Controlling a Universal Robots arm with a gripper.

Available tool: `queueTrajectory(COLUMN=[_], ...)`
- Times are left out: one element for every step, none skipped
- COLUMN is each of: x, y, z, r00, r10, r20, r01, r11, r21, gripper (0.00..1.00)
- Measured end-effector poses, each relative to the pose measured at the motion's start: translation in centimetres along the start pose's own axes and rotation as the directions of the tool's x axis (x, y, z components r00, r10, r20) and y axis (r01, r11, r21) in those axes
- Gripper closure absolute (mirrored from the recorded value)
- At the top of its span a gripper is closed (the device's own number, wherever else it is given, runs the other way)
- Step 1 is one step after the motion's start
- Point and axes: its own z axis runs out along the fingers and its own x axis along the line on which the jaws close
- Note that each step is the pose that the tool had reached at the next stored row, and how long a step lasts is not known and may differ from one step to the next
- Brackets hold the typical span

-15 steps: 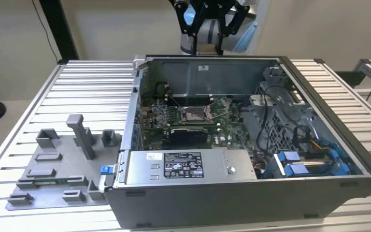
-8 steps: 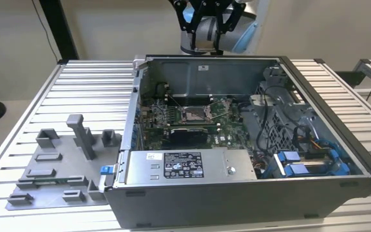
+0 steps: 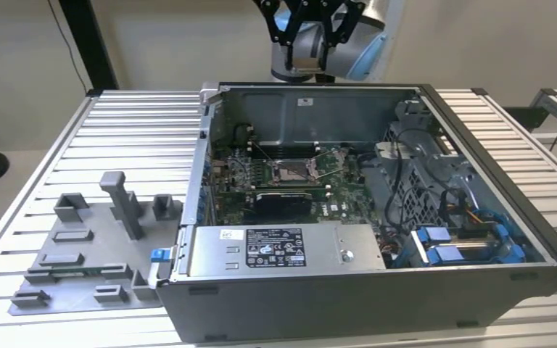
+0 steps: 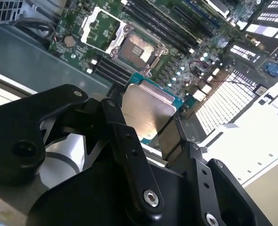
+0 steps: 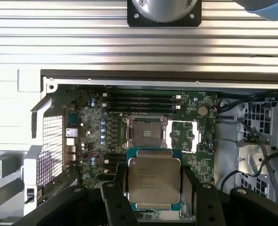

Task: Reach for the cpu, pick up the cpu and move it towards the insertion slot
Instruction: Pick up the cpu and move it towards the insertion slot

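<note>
The cpu point(image 5: 154, 181), a thin square chip with a pale metal top and greenish edge, hangs level between my gripper's point(image 5: 154, 184) black fingers point(image 5: 121, 183). The second wrist view shows the same hold: the cpu point(image 4: 146, 110) clamped at two opposite edges by the gripper point(image 4: 147, 117). Beneath and slightly ahead of the chip lies the insertion slot point(image 5: 144, 133) point(image 4: 136, 47), its dark centre uncovered and its silver frame plate point(image 5: 183, 136) flipped open beside it. In the exterior view the gripper point(image 3: 306, 25) is high above the open case's back wall, well above the insertion slot point(image 3: 290, 172).
The open computer case point(image 3: 376, 290) stands on a slatted metal table point(image 3: 133, 123). Inside it are a power supply point(image 3: 278, 249) at the front, and cables and blue parts point(image 3: 458, 246) on the exterior view's right. A grey fixture plate point(image 3: 85, 268) with upright blocks lies at the exterior view's left.
</note>
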Motion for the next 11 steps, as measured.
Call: queueTrajectory(x=[0.0,0.0,0.0,0.0,0.0,0.0,0.0,0.0,0.0,0.0,0.0], y=[0.14,0.23,0.26,0.26,0.28,0.31,0.33,0.34,0.35,0.37,0.38], z=[0.03,0.04,0.04,0.04,0.04,0.04,0.05,0.05,0.05,0.05,0.05], r00=[1.0,1.0,1.0,1.0,1.0,1.0,1.0,1.0,1.0,1.0,1.0], r10=[0.0,0.0,0.0,0.0,0.0,0.0,0.0,0.0,0.0,0.0,0.0], r20=[0.0,0.0,0.0,0.0,0.0,0.0,0.0,0.0,0.0,0.0,0.0], r01=[0.0,0.0,0.0,0.0,0.0,0.0,0.0,0.0,0.0,0.0,0.0], r11=[1.0,1.0,1.0,1.0,1.0,1.0,1.0,1.0,1.0,1.0,1.0], r21=[-0.0001,0.0,0.0001,0.0,0.0001,0.0,0.0001,0.0,-0.0001,0.0,0.0], gripper=[1.0,1.0,1.0,1.0,1.0,1.0,1.0,1.0,1.0,1.0,1.0])
